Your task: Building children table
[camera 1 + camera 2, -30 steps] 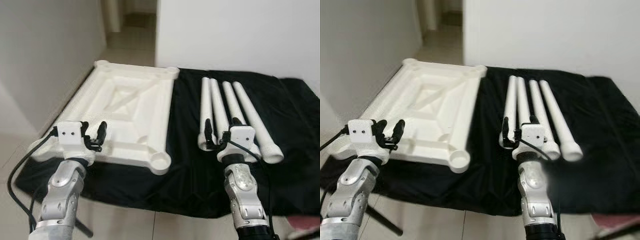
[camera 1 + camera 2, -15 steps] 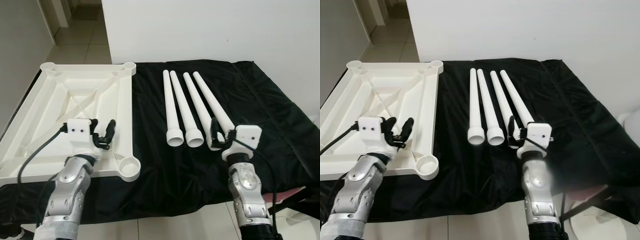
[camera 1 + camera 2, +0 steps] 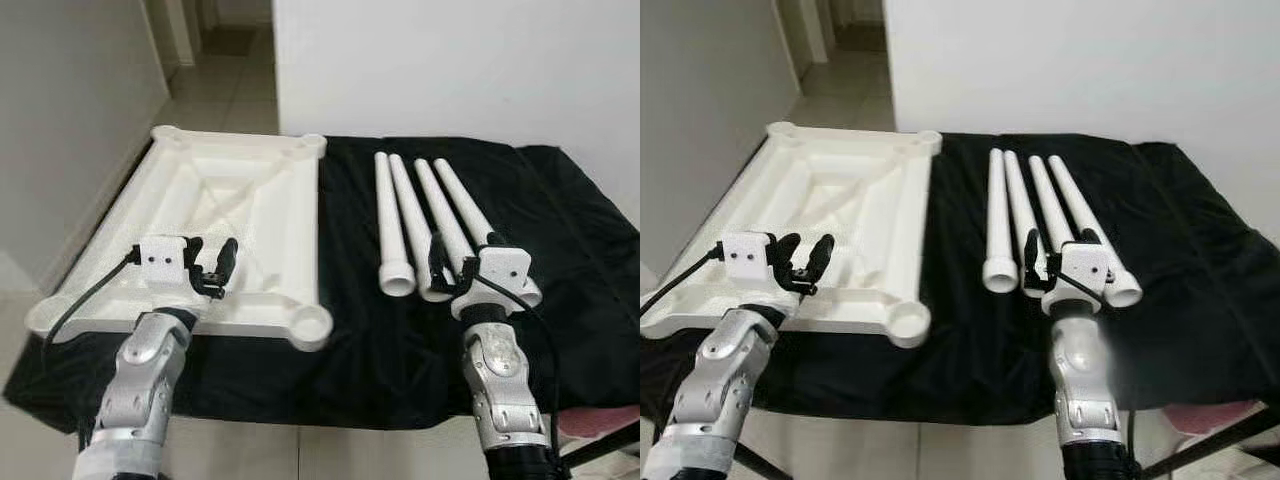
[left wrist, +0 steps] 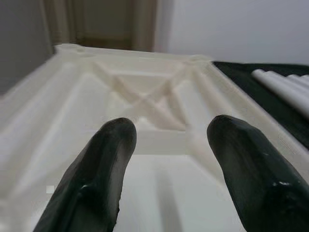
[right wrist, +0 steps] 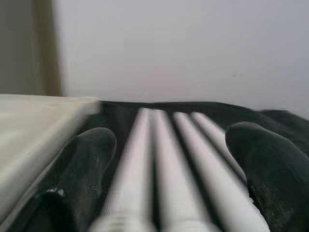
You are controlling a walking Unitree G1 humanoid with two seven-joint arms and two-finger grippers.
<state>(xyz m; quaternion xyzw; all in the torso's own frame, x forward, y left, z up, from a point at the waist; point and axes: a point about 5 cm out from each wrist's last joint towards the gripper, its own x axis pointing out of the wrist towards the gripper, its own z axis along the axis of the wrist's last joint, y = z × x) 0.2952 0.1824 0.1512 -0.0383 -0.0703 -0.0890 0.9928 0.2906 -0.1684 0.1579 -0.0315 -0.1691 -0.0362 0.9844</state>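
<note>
A white plastic tabletop (image 3: pixel 250 200) lies upside down on the left half of a black cloth (image 3: pixel 360 340), round leg sockets at its corners. Several white tapered legs (image 3: pixel 415 215) lie side by side to its right, wide ends toward me. My left gripper (image 3: pixel 212 264) hovers open over the tabletop's near rim; in the left wrist view its fingers (image 4: pixel 96 174) frame the ribbed underside (image 4: pixel 145 96). My right gripper (image 3: pixel 451 266) stands open just above the legs' near ends, and the legs (image 5: pixel 159 159) run away between its fingertips (image 5: pixel 270 164).
The cloth-covered surface ends just in front of the arms, with tiled floor below. A white wall stands behind it, and a hallway (image 3: pixel 215 40) opens at the far left. Something pink (image 3: pixel 600 420) sits low at the right.
The whole picture has swung sideways, so the camera moved. Both grippers stay open. My right gripper still sits over the legs' near ends.
</note>
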